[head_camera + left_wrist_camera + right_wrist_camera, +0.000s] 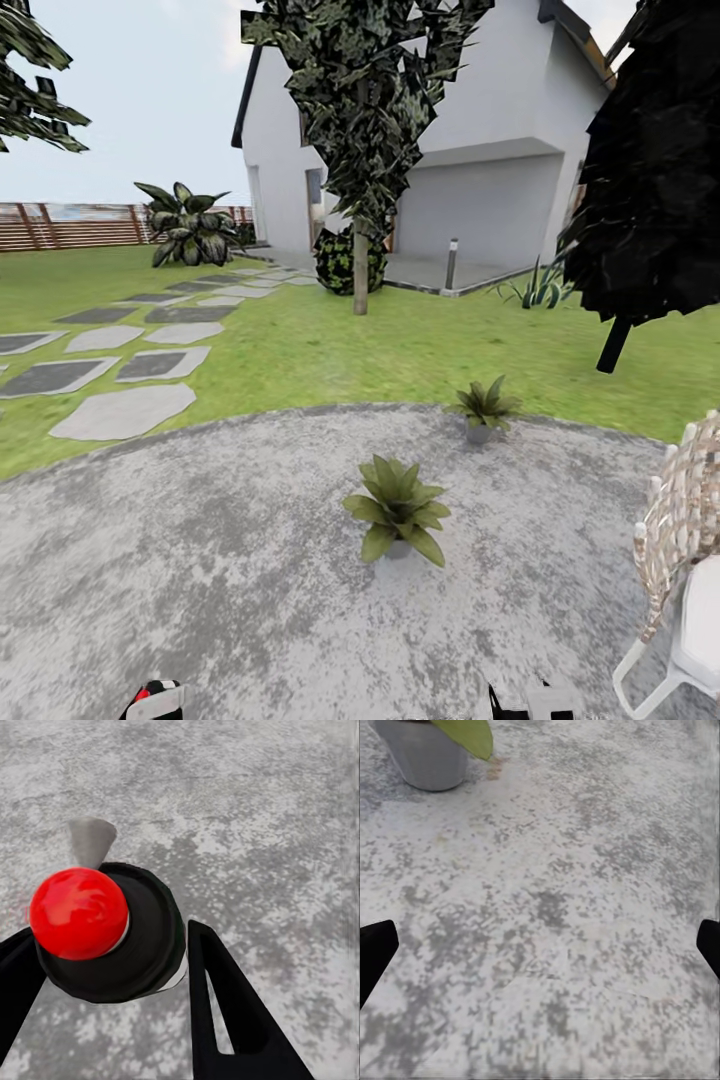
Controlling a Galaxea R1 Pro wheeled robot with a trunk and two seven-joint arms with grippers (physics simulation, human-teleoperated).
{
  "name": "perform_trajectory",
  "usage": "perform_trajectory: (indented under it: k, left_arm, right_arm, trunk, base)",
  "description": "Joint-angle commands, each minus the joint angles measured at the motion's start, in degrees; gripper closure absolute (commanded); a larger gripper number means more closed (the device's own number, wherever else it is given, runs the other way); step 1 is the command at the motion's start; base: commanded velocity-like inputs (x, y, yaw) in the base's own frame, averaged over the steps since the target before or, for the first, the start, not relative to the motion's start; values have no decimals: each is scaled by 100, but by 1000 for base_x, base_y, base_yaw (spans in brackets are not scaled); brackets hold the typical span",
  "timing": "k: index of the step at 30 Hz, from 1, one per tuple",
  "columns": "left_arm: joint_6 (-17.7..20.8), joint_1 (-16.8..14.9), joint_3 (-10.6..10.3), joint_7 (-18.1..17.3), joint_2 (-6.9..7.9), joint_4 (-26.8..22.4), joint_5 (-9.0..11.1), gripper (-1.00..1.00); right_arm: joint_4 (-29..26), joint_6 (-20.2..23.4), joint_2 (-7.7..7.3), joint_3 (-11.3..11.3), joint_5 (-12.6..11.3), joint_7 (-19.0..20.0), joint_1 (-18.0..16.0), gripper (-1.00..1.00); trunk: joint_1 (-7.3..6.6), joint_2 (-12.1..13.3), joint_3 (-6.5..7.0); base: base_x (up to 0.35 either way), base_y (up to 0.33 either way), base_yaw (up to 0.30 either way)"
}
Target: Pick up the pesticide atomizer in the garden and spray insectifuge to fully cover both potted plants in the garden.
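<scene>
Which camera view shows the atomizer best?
The left wrist view: the atomizer sits close between the left hand's fingers, red spot and whitish nozzle plain. The head view shows just its top at the lower edge. The right wrist view shows patio and a grey pot.

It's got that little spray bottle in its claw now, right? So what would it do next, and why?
Probably raise the left gripper, shut on the pesticide atomizer, and aim it at the nearer potted plant. The bottle sits low at the head view's bottom edge, and the plant stands ahead on the patio. The farther potted plant can wait.
</scene>
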Motion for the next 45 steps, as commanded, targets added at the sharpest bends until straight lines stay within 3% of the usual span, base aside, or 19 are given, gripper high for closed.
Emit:
perform_trajectory:
  k: [1,9,25,26,28,29,32,34,36,39,40,42,45]
  left_arm:
    - [-15,-1,-49,51,5,-2,13,100]
    - [-15,-1,-49,50,5,-2,13,100]
    - [-15,-1,-49,44,31,-2,-25,100]
    - [9,-6,-134,-37,61,-2,-327,100]
    - [33,-18,-152,-230,84,-2,-648,100]
    - [125,-66,-152,-1529,275,-2,-1551,100]
    - [420,-114,-142,-2421,453,-16,-1878,100]
    - [843,-312,-147,-3114,603,-39,-2113,100]
    - [1122,-498,-154,-3571,679,-42,-2336,100]
    - [1421,-937,-153,-4385,748,-39,-3077,100]
    - [1447,-1010,-151,-4510,748,-39,-3227,100]
    - [1544,-1285,-144,-4984,730,-40,-3793,100]
    - [1698,-1552,-139,-5468,705,-70,-4280,100]
  right_arm:
    - [5,-10,0,1,55,-51,-5,-100]
    - [2,-10,1,1,42,-59,-5,-100]
    - [-1,-15,2,1,55,-49,-5,-100]
    - [-20,-1,-5,14,69,-47,-5,-100]
    - [-52,25,-1,33,78,-28,-7,-100]
    - [-623,228,2,450,377,283,-13,-100]
    - [-1176,666,3,710,703,749,-15,-100]
    - [-1619,1158,3,798,926,1204,-20,-100]
    - [-1906,1485,3,831,1089,1558,-24,-100]
    - [-2344,1957,-2,856,1534,2351,-65,-100]
    - [-2392,2005,-3,857,1619,2478,-84,-100]
    - [-2516,2123,1,860,1924,2930,-192,-100]
    - [-2574,2181,21,868,2162,3365,-328,-100]
  trunk:
    - [-1,-2,-9]
    - [-1,-2,-30]
    - [-1,-2,-33]
    - [-1,-2,-33]
    - [-1,-2,-33]
    - [-1,-2,-33]
    - [-1,-2,-33]
    - [-1,-2,-33]
    - [-1,-2,-33]
    - [-1,-2,-33]
    - [-1,-2,-33]
    - [-1,-2,-33]
    - [-1,-2,-33]
  base:
    - [1,11,-264]
    - [0,2,-237]
    - [0,0,-14]
    - [0,0,0]
    - [0,0,0]
    - [0,0,0]
    - [0,0,0]
    - [0,0,0]
    - [0,0,0]
    - [0,0,0]
    - [0,0,0]
    - [0,0,0]
    - [0,0,0]
